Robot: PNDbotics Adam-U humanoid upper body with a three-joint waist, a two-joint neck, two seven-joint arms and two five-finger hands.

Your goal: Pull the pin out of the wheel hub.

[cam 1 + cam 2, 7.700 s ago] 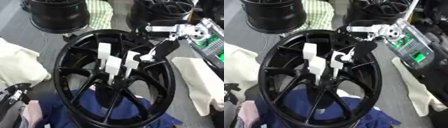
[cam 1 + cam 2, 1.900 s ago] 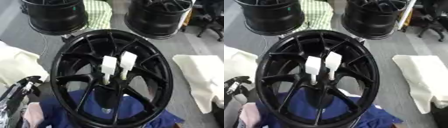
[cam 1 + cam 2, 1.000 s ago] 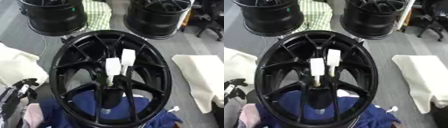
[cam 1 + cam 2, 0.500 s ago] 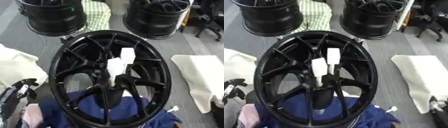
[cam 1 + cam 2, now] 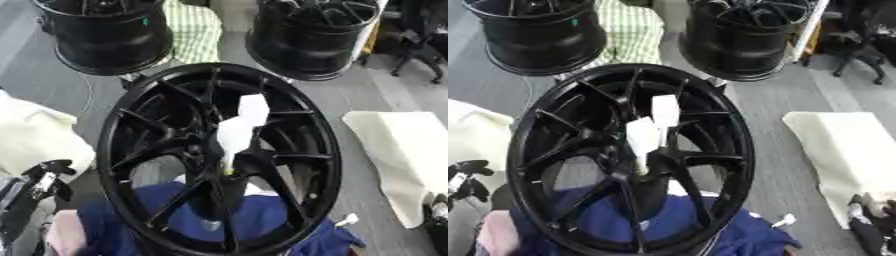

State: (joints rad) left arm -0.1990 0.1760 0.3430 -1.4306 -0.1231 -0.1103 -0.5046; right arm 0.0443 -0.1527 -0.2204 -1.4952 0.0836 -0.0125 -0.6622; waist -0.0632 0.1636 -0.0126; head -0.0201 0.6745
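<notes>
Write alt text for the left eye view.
A black wheel stands centre with two white pins at its hub, neither hand touching them. The left hand sits lower left; two more black rims stand behind.

Grey floor (image 5: pixel 367 95) is stretching across the room, with two spare black rims (image 5: pixel 109 35) sitting at the far side. A green checked cloth (image 5: pixel 197 32) is lying between them, and a cream cloth (image 5: pixel 402 150) is lying at the right.
</notes>
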